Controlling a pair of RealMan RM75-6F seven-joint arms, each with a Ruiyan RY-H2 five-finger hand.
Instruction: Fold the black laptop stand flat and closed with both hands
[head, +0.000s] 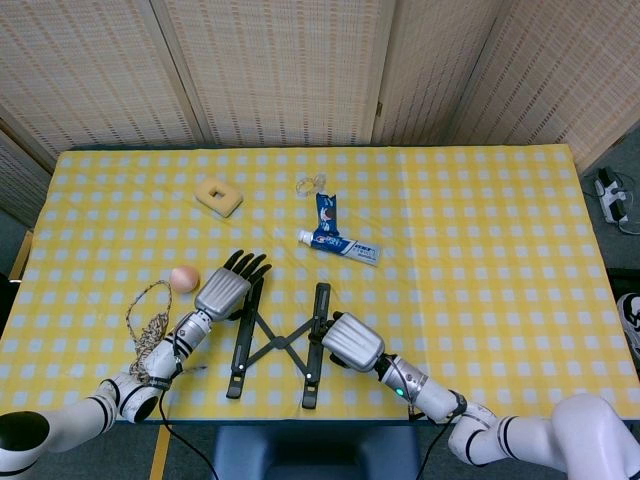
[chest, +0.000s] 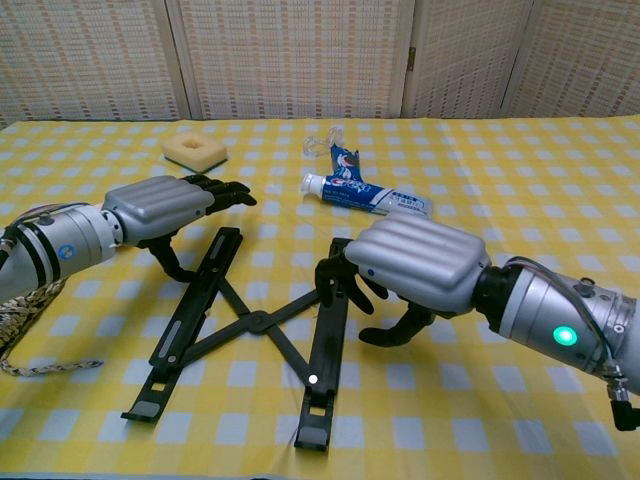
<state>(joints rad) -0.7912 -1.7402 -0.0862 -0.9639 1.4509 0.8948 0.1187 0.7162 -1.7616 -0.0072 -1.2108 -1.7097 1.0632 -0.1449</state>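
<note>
The black laptop stand (head: 275, 345) lies spread open on the yellow checked table, its two rails joined by crossed struts (chest: 255, 322). My left hand (head: 225, 292) hovers over the top of the left rail (chest: 200, 295) with its fingers stretched forward and its thumb hanging down beside the rail. My right hand (chest: 420, 265) sits low on the upper part of the right rail (chest: 322, 370). Its curled fingers touch the rail's top, and its thumb is apart on the right, near the cloth. Neither hand encloses a rail.
A toothpaste tube (head: 340, 243) lies behind the stand, with a small clear object (head: 312, 183) beyond it. A yellow sponge (head: 219, 196) sits at the back left. A pink ball (head: 183, 278) and a coiled rope (head: 148, 320) lie left of my left hand. The table's front edge is just below the stand.
</note>
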